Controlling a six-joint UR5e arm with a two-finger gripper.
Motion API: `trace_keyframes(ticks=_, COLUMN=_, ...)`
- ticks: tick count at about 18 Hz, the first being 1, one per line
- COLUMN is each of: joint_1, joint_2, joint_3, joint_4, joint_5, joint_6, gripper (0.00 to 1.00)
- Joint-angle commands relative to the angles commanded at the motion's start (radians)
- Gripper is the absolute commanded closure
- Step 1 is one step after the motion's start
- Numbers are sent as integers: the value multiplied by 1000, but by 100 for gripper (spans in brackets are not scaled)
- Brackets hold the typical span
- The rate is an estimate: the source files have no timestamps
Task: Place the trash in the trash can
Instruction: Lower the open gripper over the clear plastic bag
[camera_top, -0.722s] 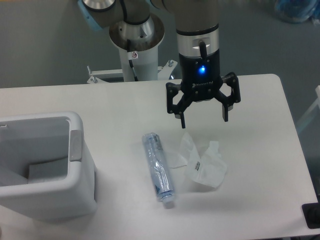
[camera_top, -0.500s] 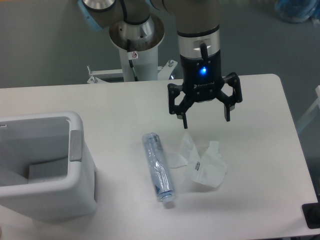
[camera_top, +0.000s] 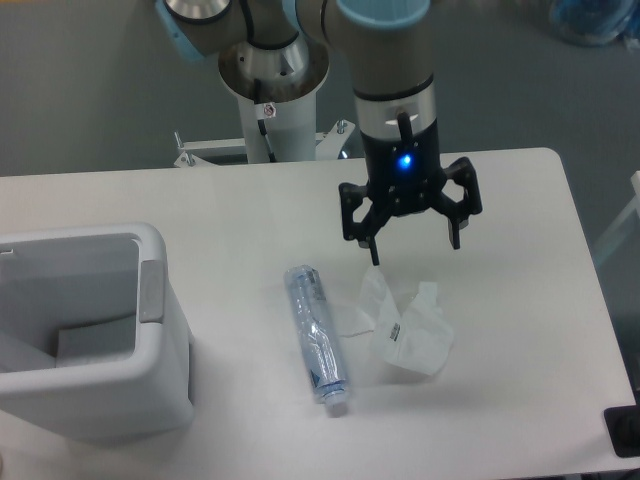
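A slim clear bluish plastic bottle (camera_top: 318, 338) lies on its side on the white table (camera_top: 240, 210), cap toward the front edge. A translucent white plastic bag (camera_top: 407, 326) lies crumpled just right of it. The pale grey-white trash can (camera_top: 88, 330) stands at the table's left, open at the top. My gripper (camera_top: 415, 254) hangs open, fingers pointing down, high above the table, behind the bag, holding nothing.
The arm's white pedestal base (camera_top: 272, 75) stands behind the table's back edge. A dark object (camera_top: 624, 430) sits at the table's front right corner. Something bluish (camera_top: 598, 20) lies on the floor at the far right.
The gripper has shifted slightly to the right and down toward the bag, staying open. The bottle, bag and trash can have not moved.
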Motion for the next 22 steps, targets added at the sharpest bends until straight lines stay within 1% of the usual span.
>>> trace_keyframes(ticks=1, joint_1=0, joint_2=2, joint_3=-22, joint_4=14, joint_5=0, joint_6=0, gripper=0)
trace_keyframes(ticks=5, joint_1=-2, joint_2=-15, joint_3=-55, joint_4=19, joint_5=2, joint_6=0, gripper=0)
trace_keyframes(ticks=8, joint_1=-3, joint_2=-41, joint_3=-54, joint_4=23, joint_5=0, joint_6=11, gripper=0)
trace_keyframes(ticks=11, joint_1=-5, joint_2=-90, joint_3=-56, joint_4=23, joint_5=3, joint_6=14, gripper=0)
trace_keyframes(ticks=15, joint_1=-6, joint_2=-149, joint_3=-75, joint_4=19, joint_5=14, joint_6=55, gripper=0)
trace_keyframes(ticks=16, joint_1=-9, joint_2=-156, joint_3=-88, joint_4=19, joint_5=24, joint_6=86, gripper=0)
trace_keyframes(ticks=18, joint_1=-14, joint_2=-161, joint_3=-135, joint_4=22, joint_5=35, joint_6=158, gripper=0)
trace_keyframes(ticks=20, joint_1=-15, joint_2=-172, joint_3=-154, joint_4=20, joint_5=38, joint_6=179, gripper=0)
trace_keyframes(ticks=22, joint_1=-15, joint_2=-190, joint_3=-152, joint_4=22, joint_5=40, joint_6=179, gripper=0)
